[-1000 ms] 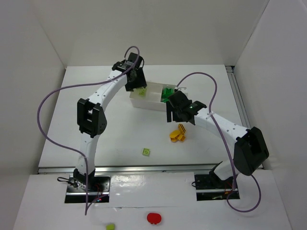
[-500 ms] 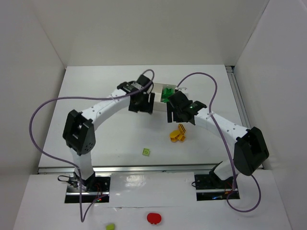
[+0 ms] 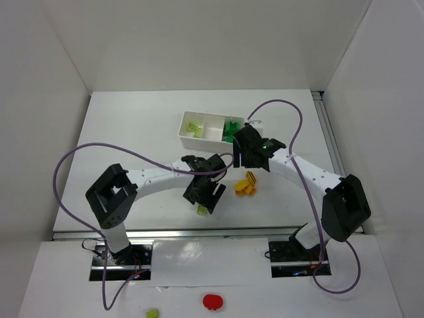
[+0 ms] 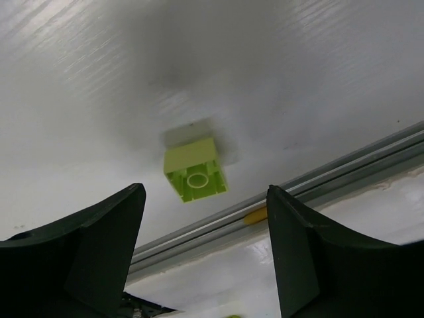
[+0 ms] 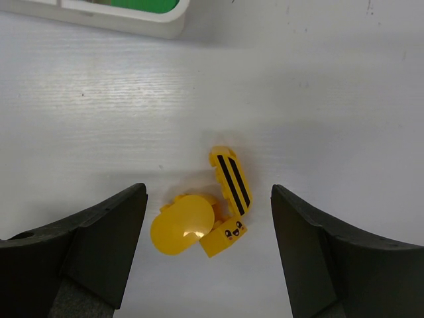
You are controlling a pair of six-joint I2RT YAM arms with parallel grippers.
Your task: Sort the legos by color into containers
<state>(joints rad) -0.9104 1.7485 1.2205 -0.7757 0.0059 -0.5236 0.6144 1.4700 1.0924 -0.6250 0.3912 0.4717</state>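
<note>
Brick sort: both arms low over loose pcs.
L fingers (image 3: 205, 197): spread wide, gripping nothing, straddling lone lime brick (image 4: 194, 173) on surface (image 3: 132, 132) nr front rail, not touching it. R fingers (image 3: 246, 158): also spread, gripping nothing, above yellow bricks (image 5: 199, 222), clear of them; small cluster, one w/ black stripes, one w/ smiley face. Tray (image 3: 187, 121) at back, just behind R fingers: lime pcs (image 3: 193, 126) in L compartment, green bricks (image 3: 232, 127) in R one.
</note>
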